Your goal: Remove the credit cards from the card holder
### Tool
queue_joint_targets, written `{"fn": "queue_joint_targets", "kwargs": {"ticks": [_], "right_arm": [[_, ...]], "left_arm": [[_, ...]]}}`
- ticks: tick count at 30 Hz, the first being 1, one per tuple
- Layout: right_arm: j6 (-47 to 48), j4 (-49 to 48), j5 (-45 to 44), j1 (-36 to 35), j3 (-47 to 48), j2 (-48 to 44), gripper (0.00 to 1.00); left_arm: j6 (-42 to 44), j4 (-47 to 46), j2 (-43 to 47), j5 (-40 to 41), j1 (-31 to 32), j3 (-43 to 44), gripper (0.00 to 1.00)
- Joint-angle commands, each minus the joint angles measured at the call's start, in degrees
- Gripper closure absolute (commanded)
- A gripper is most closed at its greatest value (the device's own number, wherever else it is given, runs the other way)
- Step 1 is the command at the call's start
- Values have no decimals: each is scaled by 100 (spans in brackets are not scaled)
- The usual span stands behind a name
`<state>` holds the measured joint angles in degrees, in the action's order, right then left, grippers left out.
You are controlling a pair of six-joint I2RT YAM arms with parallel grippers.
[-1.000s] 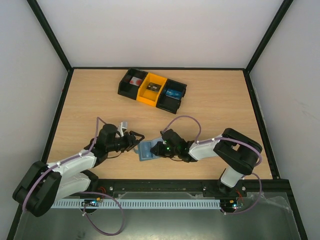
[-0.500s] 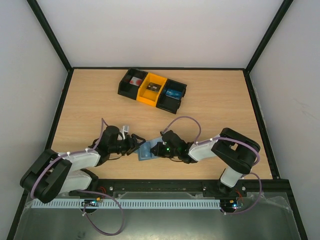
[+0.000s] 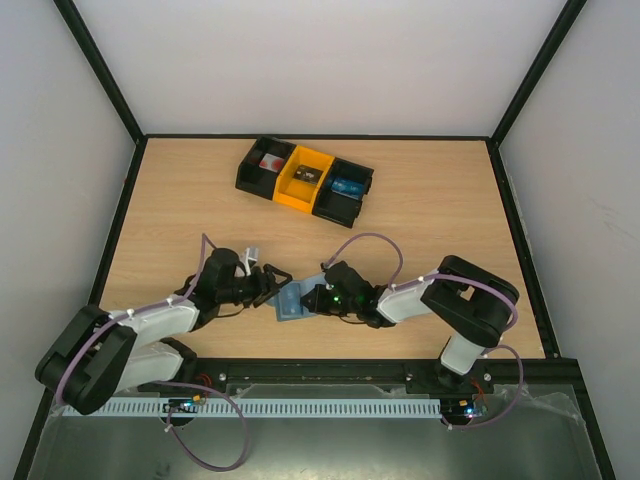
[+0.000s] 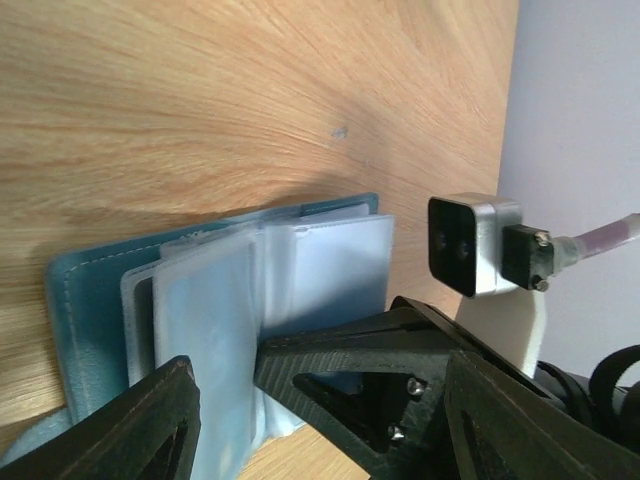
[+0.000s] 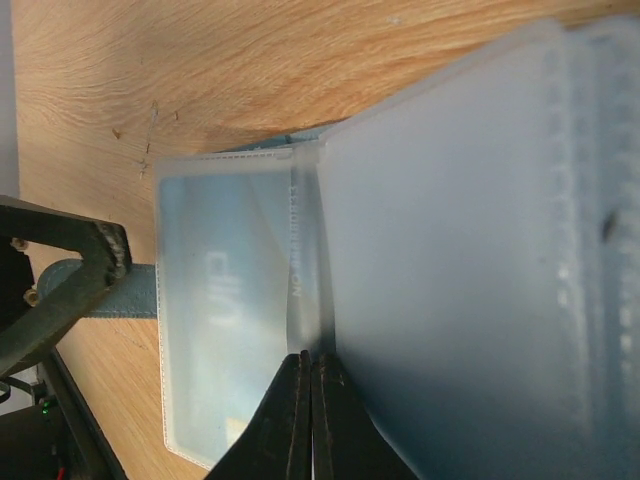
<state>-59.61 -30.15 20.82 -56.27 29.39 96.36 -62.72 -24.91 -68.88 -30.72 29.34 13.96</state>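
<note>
The card holder (image 3: 291, 301) lies open on the wood near the front edge, a slate-blue cover (image 4: 85, 300) with clear plastic sleeves (image 4: 330, 260) fanned over it. A credit card (image 5: 215, 310) shows through one sleeve. My right gripper (image 3: 312, 298) reaches in from the right, and its jaws (image 5: 311, 368) are shut on the edge of a sleeve at the seam. My left gripper (image 3: 272, 286) comes from the left and stands open (image 4: 320, 400), straddling the holder's near edge and the right fingers (image 4: 370, 370), touching nothing I can see.
A tray (image 3: 250, 172) of black and yellow compartments stands at the back centre, holding a red item (image 3: 270, 162) and a bright blue item (image 3: 347, 186). The right wrist camera (image 4: 470, 243) sits close ahead of my left fingers. Black frame rails border the table.
The left gripper has stayed at the holder's edge and opened wider. The right jaws have closed fully on the sleeve. The holder has hardly shifted.
</note>
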Motion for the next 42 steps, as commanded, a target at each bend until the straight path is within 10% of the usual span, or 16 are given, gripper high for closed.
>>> {"fn": "queue_joint_targets", "kwargs": {"ticks": [1,42], "right_arm": [[3,584,-245,-26,-193,354,98],[12,589,-289,-25,-197,323,98]], "left_arm": [[261,473,191,156,19,206,31],[184,203,-128,-89,63,265,30]]}}
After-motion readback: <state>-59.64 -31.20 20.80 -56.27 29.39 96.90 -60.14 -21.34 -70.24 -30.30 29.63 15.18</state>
